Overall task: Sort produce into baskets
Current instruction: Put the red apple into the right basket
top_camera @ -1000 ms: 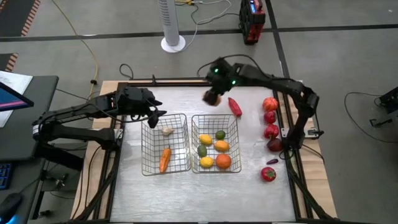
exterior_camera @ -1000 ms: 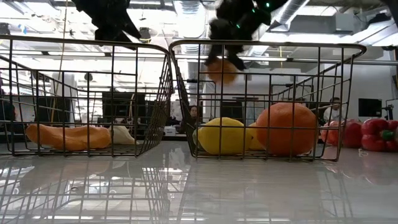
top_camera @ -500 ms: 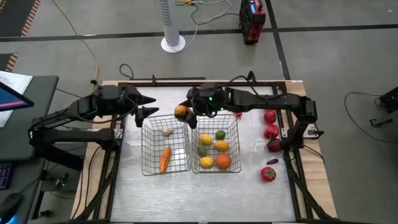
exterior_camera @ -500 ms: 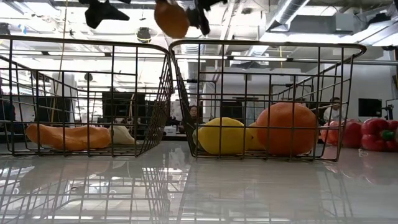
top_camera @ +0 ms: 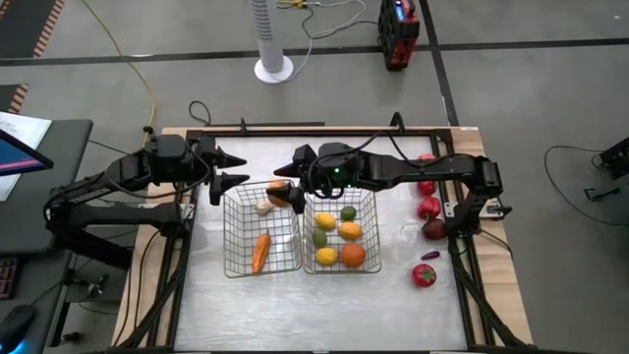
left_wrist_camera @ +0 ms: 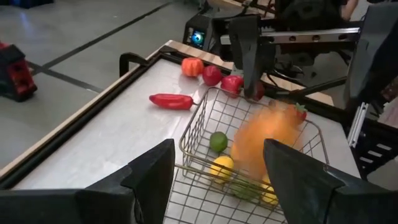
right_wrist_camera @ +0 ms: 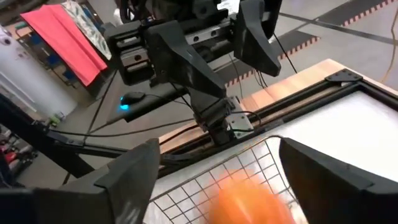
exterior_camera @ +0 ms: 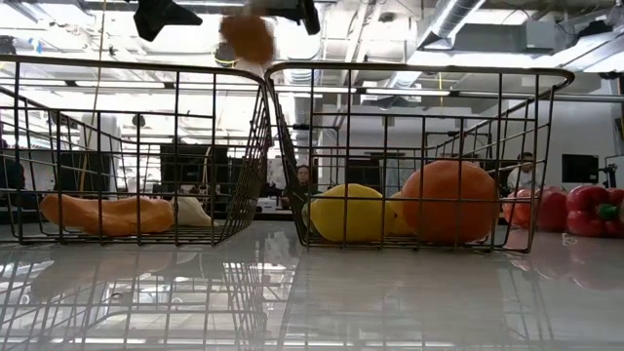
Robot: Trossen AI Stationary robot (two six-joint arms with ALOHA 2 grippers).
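Now you see the right gripper (top_camera: pixel 283 184) over the far rim of the left basket (top_camera: pixel 259 230), fingers spread; an orange round fruit (top_camera: pixel 281 194) is free below them (blurred, touching neither finger), at the rim beside the right basket (top_camera: pixel 340 226). Your left gripper (top_camera: pixel 233 167) waits near the table's (top_camera: pixel 295 295) far-left corner, fingers apart and empty. Red produce (top_camera: pixel 428 206) lines the right edge.

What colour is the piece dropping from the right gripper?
Orange; the falling piece shows best in the right wrist view, below the right gripper.
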